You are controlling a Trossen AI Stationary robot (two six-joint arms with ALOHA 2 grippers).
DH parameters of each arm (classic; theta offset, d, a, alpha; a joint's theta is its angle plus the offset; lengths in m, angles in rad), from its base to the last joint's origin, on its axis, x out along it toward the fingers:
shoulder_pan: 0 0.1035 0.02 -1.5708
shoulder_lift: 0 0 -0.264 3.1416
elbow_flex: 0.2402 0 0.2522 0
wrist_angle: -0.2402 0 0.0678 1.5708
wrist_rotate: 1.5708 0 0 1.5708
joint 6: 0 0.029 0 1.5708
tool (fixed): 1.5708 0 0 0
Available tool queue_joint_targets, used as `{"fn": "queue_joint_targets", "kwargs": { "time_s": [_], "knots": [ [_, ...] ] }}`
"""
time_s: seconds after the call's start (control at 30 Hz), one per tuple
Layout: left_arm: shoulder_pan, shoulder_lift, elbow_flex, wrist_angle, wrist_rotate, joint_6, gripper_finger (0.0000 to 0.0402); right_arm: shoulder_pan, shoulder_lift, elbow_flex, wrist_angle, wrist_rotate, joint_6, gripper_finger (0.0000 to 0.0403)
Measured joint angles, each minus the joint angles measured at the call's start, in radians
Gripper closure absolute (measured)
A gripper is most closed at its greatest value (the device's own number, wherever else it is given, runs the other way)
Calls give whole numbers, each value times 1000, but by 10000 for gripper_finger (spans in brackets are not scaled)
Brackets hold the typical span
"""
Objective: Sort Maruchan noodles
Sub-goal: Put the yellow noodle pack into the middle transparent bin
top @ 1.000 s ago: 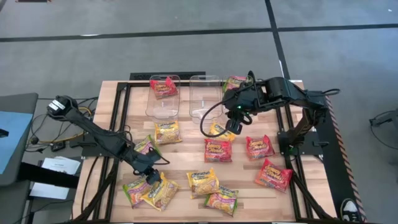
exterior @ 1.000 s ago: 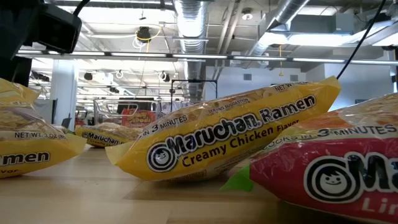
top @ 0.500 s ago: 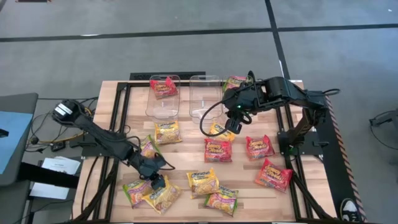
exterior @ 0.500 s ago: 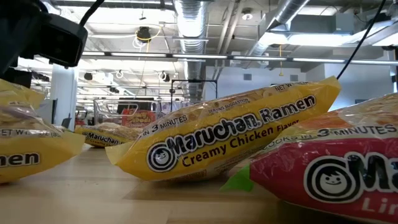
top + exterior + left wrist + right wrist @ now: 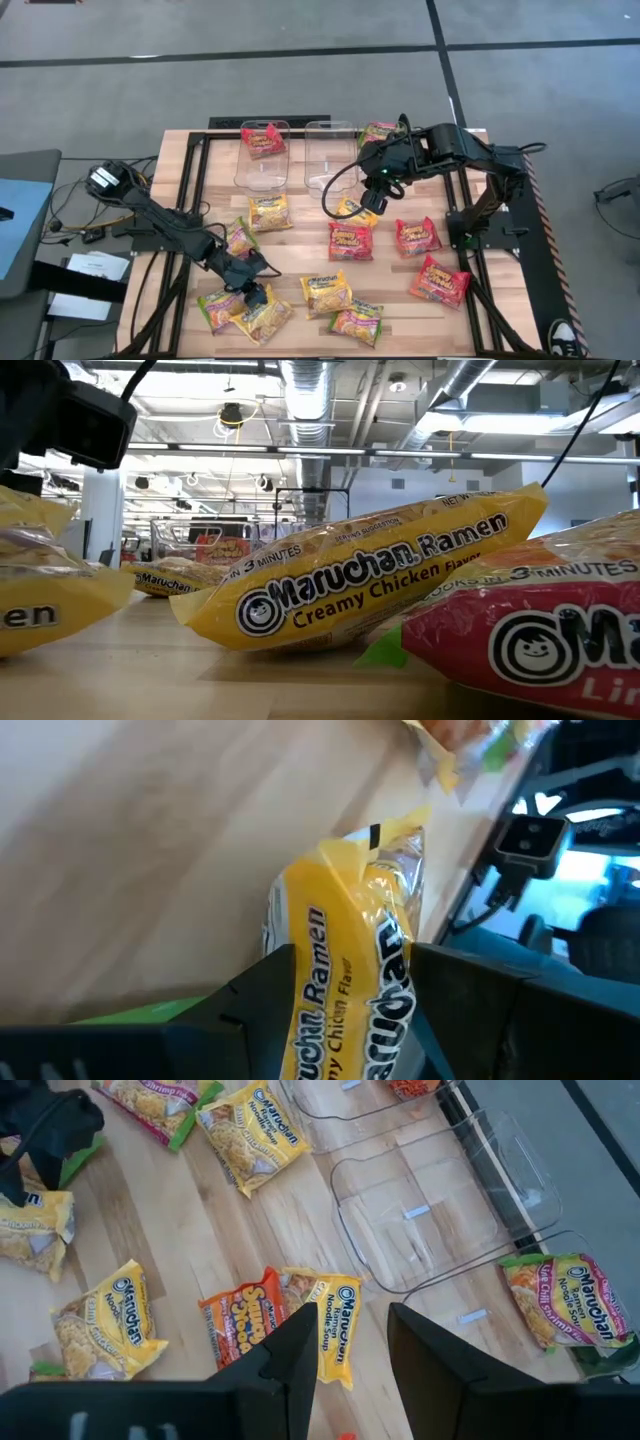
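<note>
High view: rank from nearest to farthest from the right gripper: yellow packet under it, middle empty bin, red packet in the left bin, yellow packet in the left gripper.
From the right gripper:
1. Yellow packet, directly beneath it.
2. Middle empty bin, just behind it.
3. Red packet, in the left bin at the back.
4. Yellow packet in the left gripper, front left corner, in the left gripper.

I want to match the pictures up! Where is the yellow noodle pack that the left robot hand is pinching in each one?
High view: the yellow pack lies near the table's front edge, left of the middle.
Low view: at the far left edge, cut off.
Left wrist view: in the middle, between the two dark fingers.
Right wrist view: at the left edge, under the dark arm.
Shared landmark: the left gripper closed on it.
</note>
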Motion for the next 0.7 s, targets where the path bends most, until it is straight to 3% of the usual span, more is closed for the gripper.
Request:
{"fn": "queue_joint_targets", "kwargs": {
  "time_s": [0.37, 0.5, 0.7],
  "knots": [
    [-24, 124, 1, 46, 2, -31, 227, 0, 0, 0, 0, 0, 2, 255],
    [-24, 149, 1, 60, 0, -56, 265, 0, 0, 0, -1, 0, 2, 255],
    [-21, 155, 1, 101, -25, -40, 353, -1, 0, 0, 0, 6, 2, 255]
  ]
}}
